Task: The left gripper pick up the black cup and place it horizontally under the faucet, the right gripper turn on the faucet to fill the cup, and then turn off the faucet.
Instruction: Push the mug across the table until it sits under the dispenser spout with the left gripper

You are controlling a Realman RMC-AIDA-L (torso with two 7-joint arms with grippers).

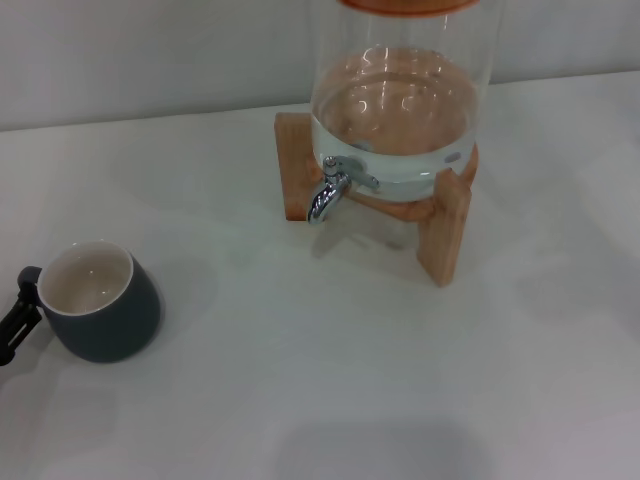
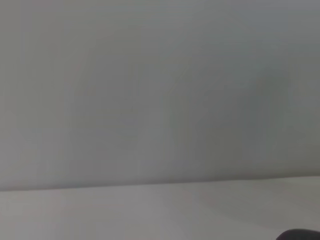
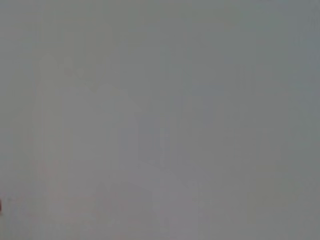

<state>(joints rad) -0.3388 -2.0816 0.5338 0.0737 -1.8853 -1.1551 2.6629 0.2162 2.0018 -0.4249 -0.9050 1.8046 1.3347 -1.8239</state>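
Squat charcoal black cup — left claw at its handle, grip unclear.

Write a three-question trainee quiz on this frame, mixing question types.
1. True or false: the squat dark charcoal mug with cream inside already stands under the small chrome faucet.
2. On the head view, the left gripper's black jointed fingers are: A) at the mug's loop handle, B) on the faucet lever, C) above the clear glass dispenser.
3. Fill in: the dispenser rests on a ____ stand.

Key: 1 false; 2 A; 3 wooden. The right gripper is not in view.
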